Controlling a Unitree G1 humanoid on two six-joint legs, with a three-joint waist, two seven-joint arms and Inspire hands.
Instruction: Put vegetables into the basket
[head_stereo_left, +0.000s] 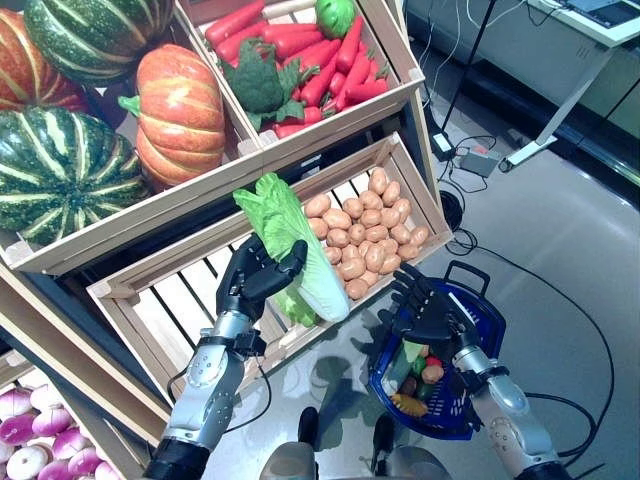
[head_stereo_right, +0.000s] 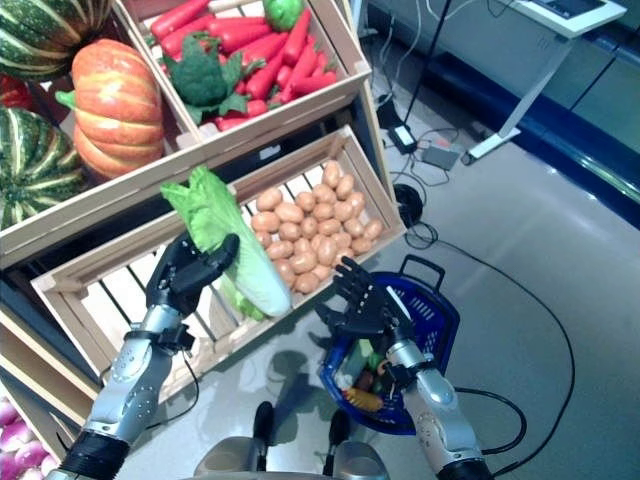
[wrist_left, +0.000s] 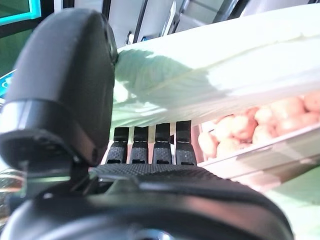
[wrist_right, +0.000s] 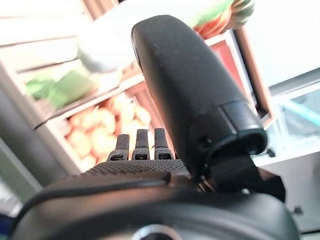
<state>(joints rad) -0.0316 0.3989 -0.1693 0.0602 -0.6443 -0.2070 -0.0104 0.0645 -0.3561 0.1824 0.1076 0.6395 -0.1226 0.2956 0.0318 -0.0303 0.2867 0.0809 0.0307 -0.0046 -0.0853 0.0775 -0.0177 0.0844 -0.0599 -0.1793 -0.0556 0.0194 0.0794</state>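
No text or labels can be read

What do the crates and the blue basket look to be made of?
Crates: pale, unfinished-looking wood, seemingly, with slatted floors, plank walls and visible grain. Blue basket: probably moulded plastic, glossy, with open mesh walls and a dark handle. It hangs at the right hand; the left hand grips a cabbage.

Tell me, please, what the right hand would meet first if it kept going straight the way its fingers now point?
Probably the potatoes in the lower wooden crate: the right hand, open above the blue basket, points that way. Depth is unclear.
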